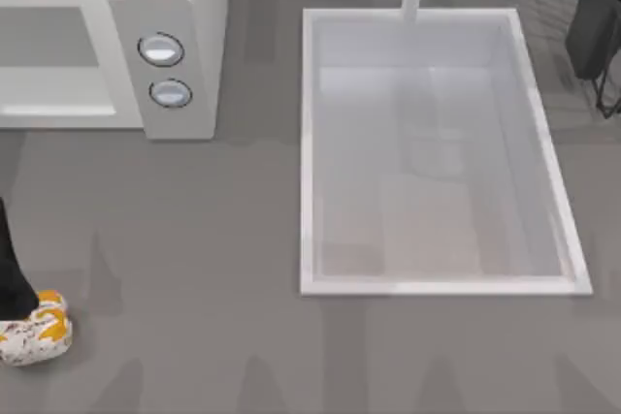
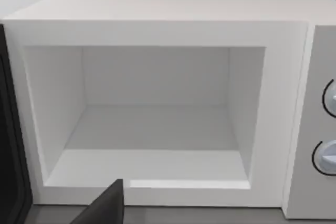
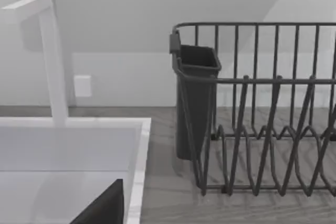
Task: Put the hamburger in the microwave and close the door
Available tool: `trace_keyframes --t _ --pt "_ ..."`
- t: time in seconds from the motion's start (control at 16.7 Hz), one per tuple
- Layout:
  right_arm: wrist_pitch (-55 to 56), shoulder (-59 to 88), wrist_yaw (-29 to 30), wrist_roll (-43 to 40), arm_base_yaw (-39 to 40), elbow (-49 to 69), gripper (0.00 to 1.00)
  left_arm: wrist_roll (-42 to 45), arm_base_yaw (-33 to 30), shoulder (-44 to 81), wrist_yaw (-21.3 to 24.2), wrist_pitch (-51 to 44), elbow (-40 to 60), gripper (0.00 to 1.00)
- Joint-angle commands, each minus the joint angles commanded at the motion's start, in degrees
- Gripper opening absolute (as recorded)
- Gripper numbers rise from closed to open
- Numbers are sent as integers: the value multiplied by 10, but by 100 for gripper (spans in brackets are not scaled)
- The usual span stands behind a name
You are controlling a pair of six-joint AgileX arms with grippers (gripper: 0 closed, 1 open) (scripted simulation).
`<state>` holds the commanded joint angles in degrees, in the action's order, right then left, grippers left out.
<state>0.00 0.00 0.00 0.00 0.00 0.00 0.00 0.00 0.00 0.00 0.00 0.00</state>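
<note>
The hamburger [image 1: 37,329] is sitting at the near left edge of the bench [image 1: 194,269], with the left arm's dark jaws above the bench, pointing at the microwave. The microwave [image 1: 175,7] is sitting at the far left with its cavity [image 2: 152,124] showing wide open. The right arm is idling far right by the dish rack [image 3: 262,108], beside the sink [image 1: 437,288].

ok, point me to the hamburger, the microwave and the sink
hamburger [image 1: 34,332]: top view, on its speckled top.
microwave [image 2: 157,9]: left wrist view, on its flat white top.
sink [image 1: 441,287]: top view, on its near white rim.
</note>
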Motion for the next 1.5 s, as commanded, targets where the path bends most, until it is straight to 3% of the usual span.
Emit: trace_keyframes --t 0.24,0.42,1.14,1.5 --pt "0 0 0 0 0 0 100 19 -2 19 0 -19 18 100" --pt "0 0 0 0 0 0 100 84 -7 92 1 -81 78 100" --pt "0 0 0 0 0 0 100 473 -32 709 6 -425 400 100" --pt "0 0 0 0 0 0 100 600 -39 864 3 -540 509 100"
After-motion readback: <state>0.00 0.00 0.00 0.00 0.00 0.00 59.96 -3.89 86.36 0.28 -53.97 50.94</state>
